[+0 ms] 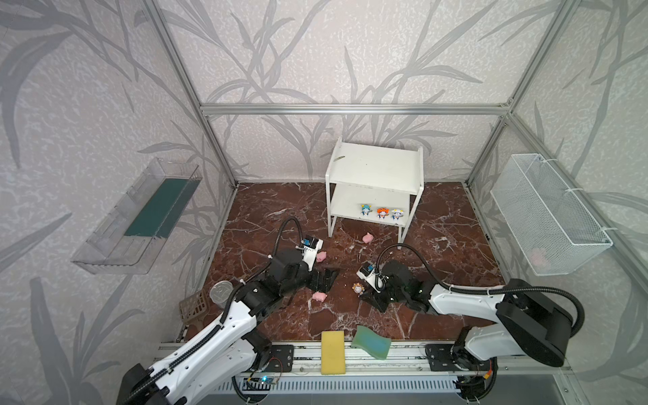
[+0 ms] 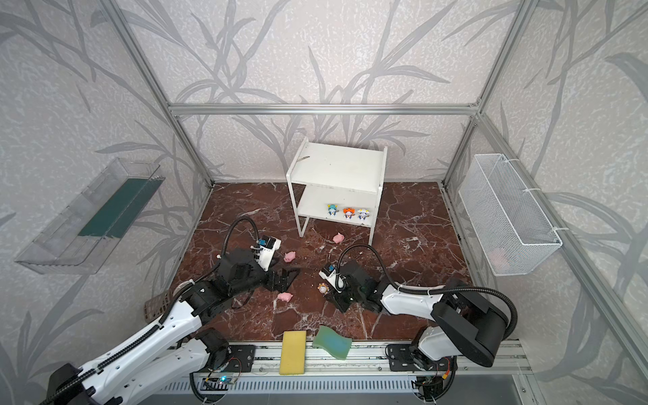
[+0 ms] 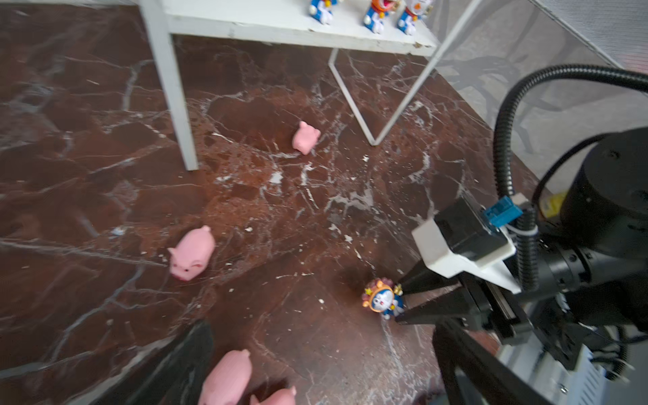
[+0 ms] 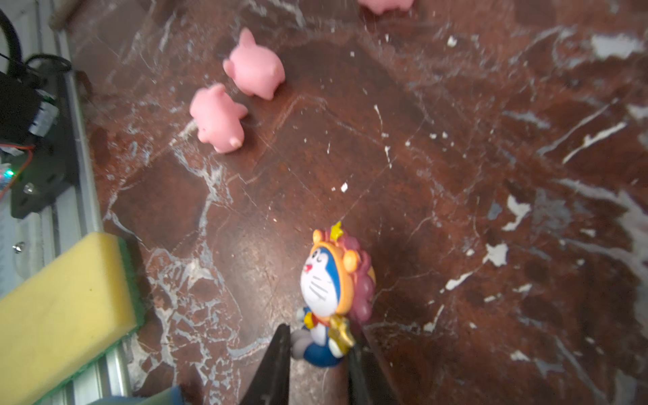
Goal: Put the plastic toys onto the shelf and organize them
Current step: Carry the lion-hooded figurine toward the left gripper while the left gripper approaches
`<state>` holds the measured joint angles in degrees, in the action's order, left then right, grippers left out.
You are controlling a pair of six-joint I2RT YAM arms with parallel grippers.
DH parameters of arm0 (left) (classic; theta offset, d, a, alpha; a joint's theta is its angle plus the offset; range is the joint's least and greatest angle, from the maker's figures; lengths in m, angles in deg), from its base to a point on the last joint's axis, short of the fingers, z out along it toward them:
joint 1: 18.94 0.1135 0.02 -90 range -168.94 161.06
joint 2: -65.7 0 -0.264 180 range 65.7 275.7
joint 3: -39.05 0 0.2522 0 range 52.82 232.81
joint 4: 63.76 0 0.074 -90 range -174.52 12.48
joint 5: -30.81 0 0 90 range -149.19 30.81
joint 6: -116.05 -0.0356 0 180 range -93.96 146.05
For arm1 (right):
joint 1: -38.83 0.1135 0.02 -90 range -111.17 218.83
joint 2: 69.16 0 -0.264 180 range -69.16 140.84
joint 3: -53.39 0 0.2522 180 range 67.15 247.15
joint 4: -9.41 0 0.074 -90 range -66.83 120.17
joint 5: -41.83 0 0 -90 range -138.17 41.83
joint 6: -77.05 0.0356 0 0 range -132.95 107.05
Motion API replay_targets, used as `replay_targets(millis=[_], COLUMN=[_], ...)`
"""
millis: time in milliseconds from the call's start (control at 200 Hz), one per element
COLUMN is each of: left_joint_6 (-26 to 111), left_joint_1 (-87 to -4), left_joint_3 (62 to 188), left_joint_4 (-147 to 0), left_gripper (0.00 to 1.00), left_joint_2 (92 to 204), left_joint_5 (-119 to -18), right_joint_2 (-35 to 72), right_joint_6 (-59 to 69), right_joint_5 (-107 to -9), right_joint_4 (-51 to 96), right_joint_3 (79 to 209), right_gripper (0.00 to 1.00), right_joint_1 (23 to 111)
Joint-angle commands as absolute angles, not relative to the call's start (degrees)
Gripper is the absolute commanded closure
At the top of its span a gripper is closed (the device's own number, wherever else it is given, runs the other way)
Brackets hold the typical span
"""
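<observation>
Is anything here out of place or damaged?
Yes: the green sponge is bent and lies half over the front rail. White flecks litter the marble floor. The shelf has a chipped front edge.

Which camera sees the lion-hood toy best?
Right wrist view: the lion-hood toy is close, face clear, pinched by the right gripper. The left wrist view shows the toy smaller; in both top views it is tiny.

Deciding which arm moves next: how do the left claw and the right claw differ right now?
The left claw is wide open and empty; the right claw is shut on the lion-maned blue-and-white plastic figurine. The left claw hovers over a pink plastic pig; the right claw has only that figurine in it. Both are low over the red-brown marble floor.
</observation>
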<state>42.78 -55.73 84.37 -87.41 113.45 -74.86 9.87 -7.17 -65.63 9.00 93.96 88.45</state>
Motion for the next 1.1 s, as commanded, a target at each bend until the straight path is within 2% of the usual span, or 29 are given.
replay_targets(millis=[0,205,470,925,1095], left_joint_6=[43.91,42.13,42.48,42.94,43.00], left_joint_1=[-57.53,-60.72,-61.94,-62.84,-62.95], left_joint_3=[83.88,86.18,88.54,91.52,92.17], left_joint_4=[-80.07,-79.99,-76.86,-75.25,-74.80], left_gripper=[0.01,0.03,0.17,0.44,0.47], left_joint_2=[114.74,118.75,122.98,127.11,128.27], left_joint_5=[-82.86,-83.55,-88.44,-91.87,-93.10], right_joint_2=[6.00,-2.28,-10.65,-14.97,-15.20], right_joint_6=[-6.15,-5.20,-5.66,-6.76,-6.95], right_joint_5=[-67.21,-68.41,-69.00,-67.27,-66.99], right_joint_4=[3.55,-1.85,-3.16,-3.37,-3.87], right_joint_3=[92.67,89.37,87.50,86.85,86.75], right_gripper=[0.84,0.84,0.84,0.84,0.84], right_joint_1=[88.66,88.64,88.65,89.10,89.54])
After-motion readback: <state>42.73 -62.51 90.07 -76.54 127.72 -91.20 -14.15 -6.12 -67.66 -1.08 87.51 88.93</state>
